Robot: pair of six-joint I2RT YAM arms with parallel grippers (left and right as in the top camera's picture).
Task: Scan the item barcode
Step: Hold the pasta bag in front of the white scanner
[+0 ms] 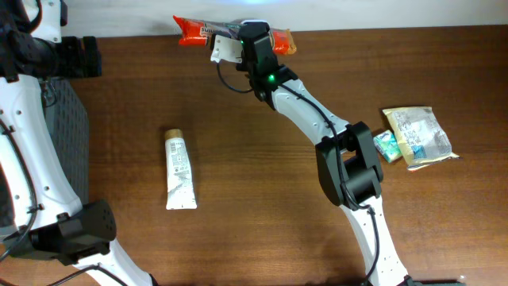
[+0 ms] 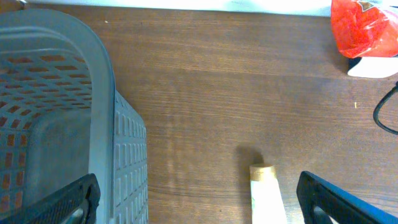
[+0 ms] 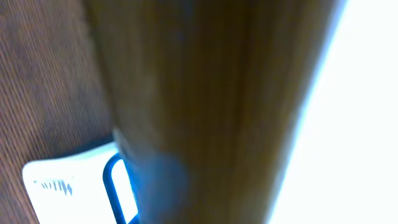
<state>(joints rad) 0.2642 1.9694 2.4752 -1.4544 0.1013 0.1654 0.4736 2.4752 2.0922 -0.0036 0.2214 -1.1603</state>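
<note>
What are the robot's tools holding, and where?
The right tool looks shut on the red-orange packet, toward its orange end. The left tool is open and holds nothing.

tube point(image 1: 179, 168) 1 | packets point(image 1: 194, 32) point(image 1: 421, 135) point(image 1: 387, 146) 3 | basket point(image 1: 67, 135) 1 | scanner point(image 1: 226, 50) 1

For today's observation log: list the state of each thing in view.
left gripper: open, empty
right gripper: shut on the red packet
red packet: held at the far table edge
scanner: on the table, cable attached
tube: lying flat, capped
basket: upright
</note>
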